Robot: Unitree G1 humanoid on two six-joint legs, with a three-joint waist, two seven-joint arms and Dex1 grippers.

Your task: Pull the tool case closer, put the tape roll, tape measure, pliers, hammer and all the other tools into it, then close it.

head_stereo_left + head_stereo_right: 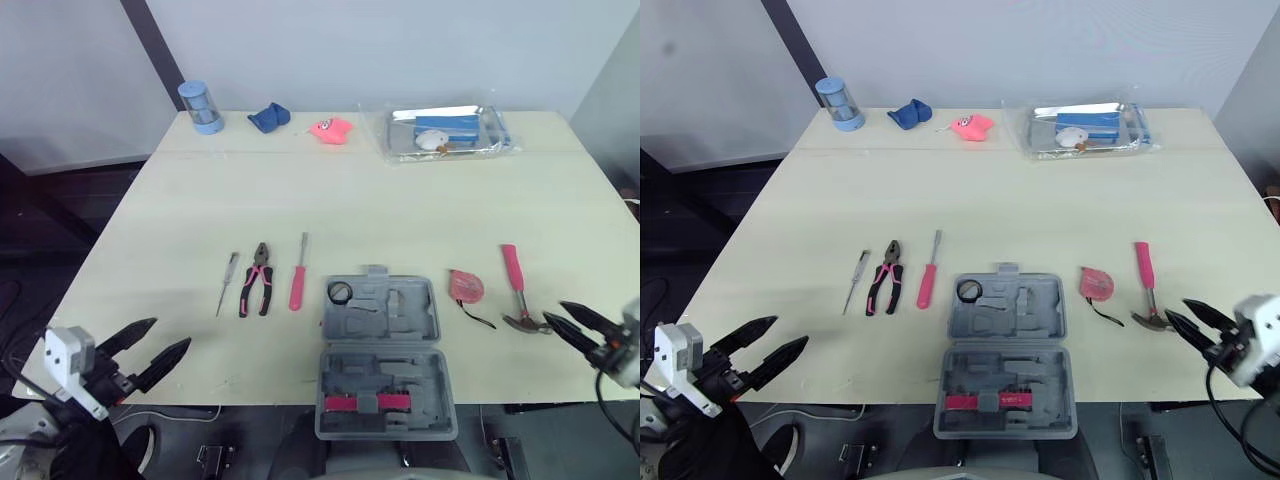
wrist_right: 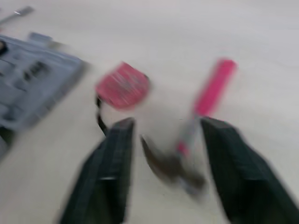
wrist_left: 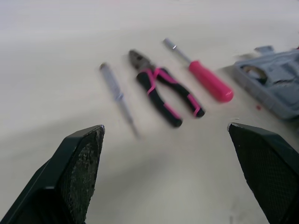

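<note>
The grey tool case (image 1: 381, 352) lies open at the table's front edge, with a black tape roll (image 1: 340, 292) in its far left corner. Left of it lie a pink screwdriver (image 1: 298, 276), the pliers (image 1: 257, 280) and a thin screwdriver (image 1: 228, 283). On its right are the pink tape measure (image 1: 466, 286) and the pink-handled hammer (image 1: 516, 291). My left gripper (image 1: 172, 333) is open over the front left of the table, pointing toward the pliers (image 3: 163, 91). My right gripper (image 1: 553, 311) is open just short of the hammer head (image 2: 172, 167), which shows between its fingers (image 2: 113, 169).
Along the far edge stand a blue cylinder (image 1: 203, 106), a blue cloth item (image 1: 268, 117), a pink object (image 1: 331, 129) and a clear bag of items (image 1: 446, 132). Bare tabletop (image 1: 350, 205) spans the middle.
</note>
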